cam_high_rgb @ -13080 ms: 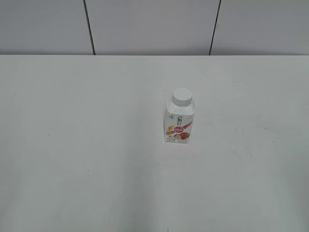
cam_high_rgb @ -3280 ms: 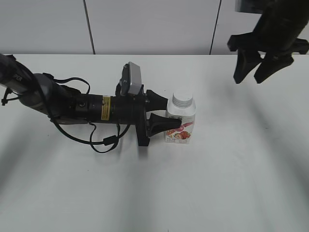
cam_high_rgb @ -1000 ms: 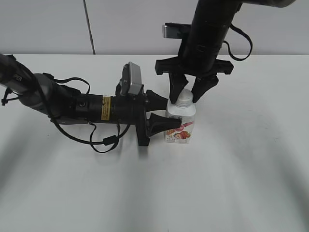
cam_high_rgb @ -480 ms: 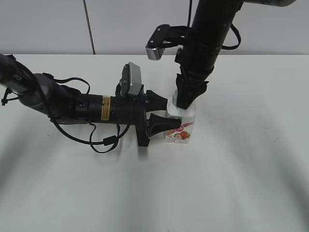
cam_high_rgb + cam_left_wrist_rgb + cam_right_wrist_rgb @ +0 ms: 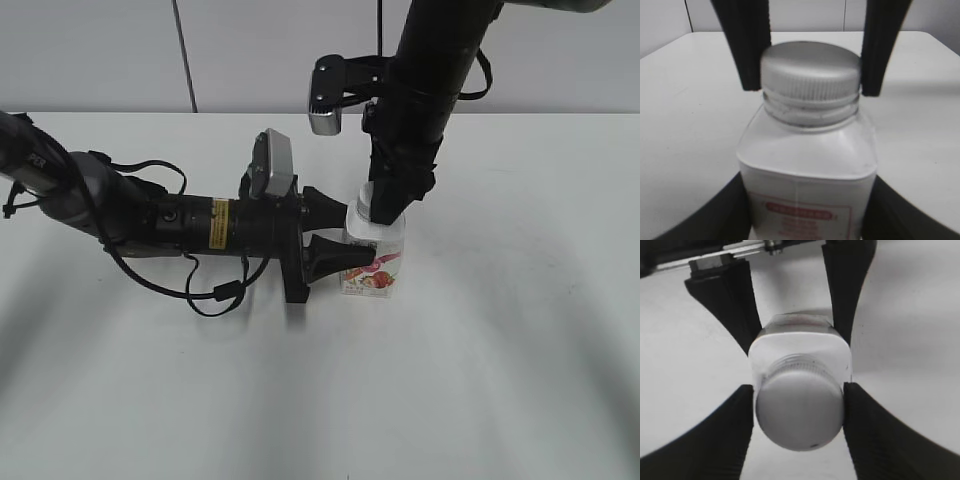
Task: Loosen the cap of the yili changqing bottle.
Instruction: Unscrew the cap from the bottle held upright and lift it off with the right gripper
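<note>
Pincer point(image 5: 799, 402) on my right arm clamps the cap point(image 5: 800, 412) for twisting, while my left pincer point(image 5: 335, 232) grips the yili changqing bottle point(image 5: 374, 258) upright on the counter point(image 5: 500, 350), bracing it.

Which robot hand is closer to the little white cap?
Right. The right end effector comes down from above and pinches the cap on both sides. The left end effector comes in from the side, lower down, gripping the bottle by its body.
</note>
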Robot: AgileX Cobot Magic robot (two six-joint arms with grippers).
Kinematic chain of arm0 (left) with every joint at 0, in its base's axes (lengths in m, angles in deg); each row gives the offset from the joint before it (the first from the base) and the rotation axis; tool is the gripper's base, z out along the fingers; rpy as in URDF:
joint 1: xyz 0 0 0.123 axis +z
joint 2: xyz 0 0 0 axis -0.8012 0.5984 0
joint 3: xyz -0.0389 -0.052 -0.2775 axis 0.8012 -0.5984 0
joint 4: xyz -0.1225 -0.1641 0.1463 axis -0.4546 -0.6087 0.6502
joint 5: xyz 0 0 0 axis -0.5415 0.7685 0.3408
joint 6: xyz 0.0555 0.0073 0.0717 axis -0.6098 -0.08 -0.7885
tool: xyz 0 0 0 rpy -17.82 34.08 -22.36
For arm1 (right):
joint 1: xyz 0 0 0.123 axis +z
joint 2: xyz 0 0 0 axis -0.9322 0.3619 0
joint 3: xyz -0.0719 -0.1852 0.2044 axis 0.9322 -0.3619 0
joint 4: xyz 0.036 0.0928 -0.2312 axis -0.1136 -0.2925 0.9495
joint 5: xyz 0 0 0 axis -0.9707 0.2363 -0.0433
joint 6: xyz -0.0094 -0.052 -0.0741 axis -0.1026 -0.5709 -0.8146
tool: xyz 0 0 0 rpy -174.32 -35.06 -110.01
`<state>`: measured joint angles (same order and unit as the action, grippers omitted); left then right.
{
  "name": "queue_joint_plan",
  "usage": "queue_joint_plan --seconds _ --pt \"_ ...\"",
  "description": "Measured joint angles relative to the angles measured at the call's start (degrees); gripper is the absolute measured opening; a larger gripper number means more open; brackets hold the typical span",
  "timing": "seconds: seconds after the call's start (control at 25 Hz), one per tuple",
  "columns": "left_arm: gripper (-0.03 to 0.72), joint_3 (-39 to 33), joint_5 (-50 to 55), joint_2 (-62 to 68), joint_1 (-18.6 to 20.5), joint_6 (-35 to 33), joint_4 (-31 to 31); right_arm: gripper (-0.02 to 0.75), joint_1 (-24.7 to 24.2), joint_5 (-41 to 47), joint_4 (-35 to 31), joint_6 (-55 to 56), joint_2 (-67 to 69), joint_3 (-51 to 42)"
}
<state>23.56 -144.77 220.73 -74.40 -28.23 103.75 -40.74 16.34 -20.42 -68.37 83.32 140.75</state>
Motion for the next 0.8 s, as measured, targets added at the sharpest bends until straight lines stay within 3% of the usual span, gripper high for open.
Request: queue_joint_plan --seconds 0.16,0.4,0.52,0.72,0.8 --pt "0.377 0.0 0.1 0.0 0.0 0.0 0.0 0.596 0.0 0.0 -0.4 6.4 -0.3 0.0" --pt "0.377 0.0 0.1 0.0 0.0 0.1 0.0 0.589 0.0 0.0 -1.6 13.5 -3.7 0.9" --pt "0.377 0.0 0.2 0.0 0.0 0.1 0.0 0.581 0.0 0.0 -2.3 27.0 -5.0 1.1" --pt "0.377 0.0 0.2 0.0 0.0 0.1 0.0 0.575 0.0 0.0 -0.7 66.5 -5.3 1.1" --pt "0.377 0.0 0.2 0.0 0.0 0.1 0.0 0.575 0.0 0.0 0.0 71.8 -5.3 1.1"
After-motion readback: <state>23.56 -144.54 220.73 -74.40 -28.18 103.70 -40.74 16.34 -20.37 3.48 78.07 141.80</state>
